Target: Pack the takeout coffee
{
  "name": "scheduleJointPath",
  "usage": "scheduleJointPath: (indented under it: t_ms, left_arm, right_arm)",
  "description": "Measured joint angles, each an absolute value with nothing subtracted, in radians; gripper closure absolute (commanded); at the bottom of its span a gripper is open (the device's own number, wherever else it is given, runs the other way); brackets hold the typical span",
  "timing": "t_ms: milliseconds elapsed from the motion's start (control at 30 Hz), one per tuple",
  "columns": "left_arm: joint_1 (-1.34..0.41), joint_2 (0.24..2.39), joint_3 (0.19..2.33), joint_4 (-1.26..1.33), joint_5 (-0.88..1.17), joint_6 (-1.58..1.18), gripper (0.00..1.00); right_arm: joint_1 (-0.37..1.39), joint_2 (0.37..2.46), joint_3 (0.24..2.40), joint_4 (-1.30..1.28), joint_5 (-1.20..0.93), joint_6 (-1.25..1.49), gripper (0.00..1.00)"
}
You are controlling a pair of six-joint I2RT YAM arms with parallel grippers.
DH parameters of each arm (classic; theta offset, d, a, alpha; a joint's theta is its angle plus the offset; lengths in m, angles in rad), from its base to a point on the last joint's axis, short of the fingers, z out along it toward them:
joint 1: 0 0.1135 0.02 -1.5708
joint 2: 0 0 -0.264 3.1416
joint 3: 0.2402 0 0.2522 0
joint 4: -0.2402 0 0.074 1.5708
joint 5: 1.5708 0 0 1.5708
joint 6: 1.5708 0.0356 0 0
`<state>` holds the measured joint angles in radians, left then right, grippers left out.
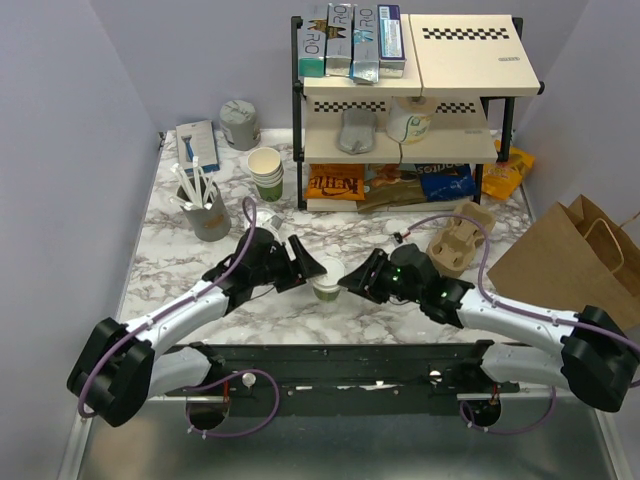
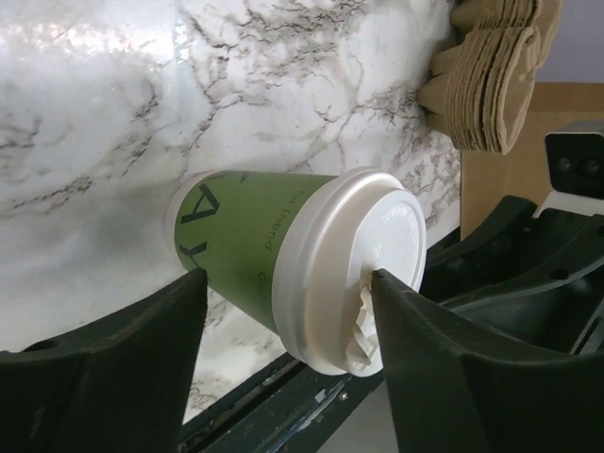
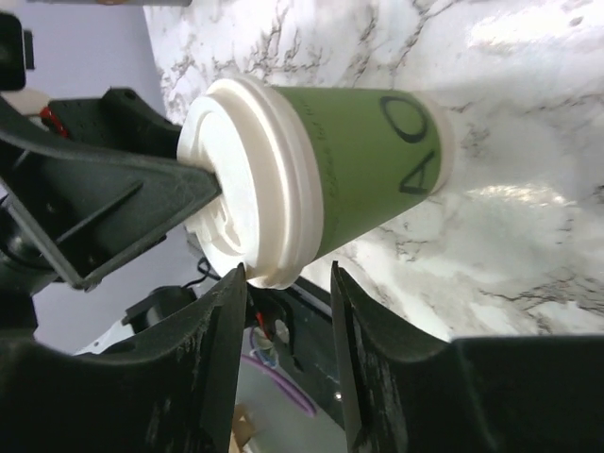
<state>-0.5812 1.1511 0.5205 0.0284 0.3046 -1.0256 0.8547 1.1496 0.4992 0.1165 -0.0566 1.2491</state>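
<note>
The takeout coffee (image 1: 327, 289), a green-banded paper cup with a white lid, stands on the marble table between my two grippers. In the left wrist view the cup (image 2: 245, 245) lies across the open left gripper (image 2: 288, 276). One finger (image 2: 444, 349) rests its tip on the lid top and the other is beside the cup's base. From above, the left gripper (image 1: 312, 268) is at the cup's left. The right gripper (image 1: 352, 283) is at its right. In the right wrist view the cup (image 3: 359, 160) sits just beyond the partly open right gripper (image 3: 288, 274), whose left fingertip touches the lid rim.
A stack of cardboard cup carriers (image 1: 458, 245) lies right of centre, also seen in the left wrist view (image 2: 491, 75). A brown paper bag (image 1: 570, 260) stands at the right edge. A stack of lidless cups (image 1: 266, 172), a grey cup of white sticks (image 1: 205, 212) and a shelf rack (image 1: 400, 100) stand behind.
</note>
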Motion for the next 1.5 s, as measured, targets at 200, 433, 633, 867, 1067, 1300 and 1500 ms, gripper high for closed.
scheduleJointPath:
  t_ms: [200, 433, 633, 867, 1067, 1300, 1500]
  left_arm:
    - [-0.585, 1.096, 0.518, -0.061, 0.287, -1.016, 0.01]
    - [-0.585, 1.048, 0.545, -0.146, 0.266, -1.002, 0.01]
    - [-0.584, 1.003, 0.596, -0.213, 0.210, -0.980, 0.01]
    - [-0.570, 1.070, 0.618, -0.225, 0.200, -0.960, 0.01]
    - [-0.565, 1.110, 0.617, -0.204, 0.213, -0.954, 0.01]
    - [-0.565, 1.118, 0.582, -0.134, 0.250, -0.974, 0.05]
    - [-0.563, 1.103, 0.514, -0.053, 0.282, -1.019, 0.07]
  right_arm:
    - [0.833, 1.157, 0.580, -0.013, -0.002, 1.155, 0.41]
    - [0.829, 1.207, 0.691, -0.134, 0.038, 1.055, 0.34]
    - [0.829, 1.182, 0.717, -0.160, 0.040, 1.015, 0.29]
    - [0.829, 1.265, 0.780, -0.151, 0.008, 0.994, 0.34]
    - [0.829, 1.323, 0.783, -0.094, -0.041, 0.999, 0.43]
    - [0.829, 1.329, 0.723, -0.031, -0.079, 1.029, 0.50]
    - [0.826, 1.311, 0.644, 0.097, -0.096, 1.057, 0.65]
